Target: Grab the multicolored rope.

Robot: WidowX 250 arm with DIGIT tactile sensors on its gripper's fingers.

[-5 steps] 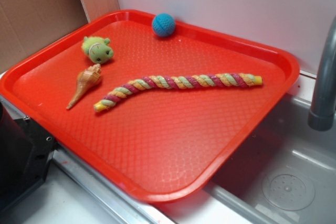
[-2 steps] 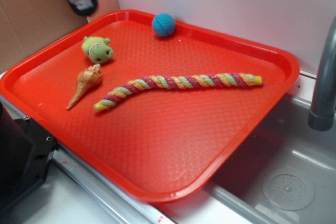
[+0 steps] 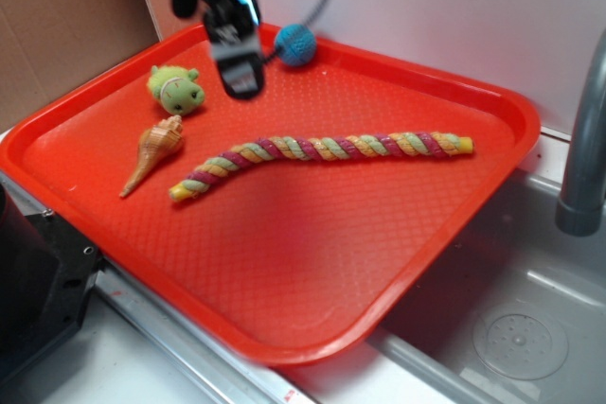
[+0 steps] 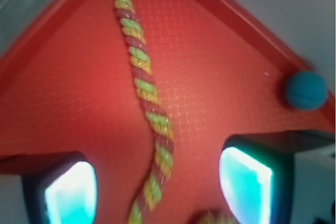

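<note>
The multicolored rope (image 3: 317,154), twisted in yellow, magenta-red and pale green, lies stretched across the middle of the red tray (image 3: 312,272). In the wrist view the multicolored rope (image 4: 147,98) runs from the top down between the two fingers. My gripper (image 3: 239,73) hangs in the air over the tray's back left part, behind the rope's left half and apart from it. The gripper (image 4: 157,190) is open, with nothing between its fingers (image 4: 245,182).
A tan seashell (image 3: 154,151) and a green plush toy (image 3: 176,89) lie left of the rope. A blue ball (image 3: 295,44) rests at the tray's back rim, seen too in the wrist view (image 4: 306,90). A sink basin (image 3: 530,328) and grey faucet (image 3: 585,158) stand at right.
The gripper has come in from the upper left corner and moved right and down over the tray's back left part. The rope and toys have not moved.
</note>
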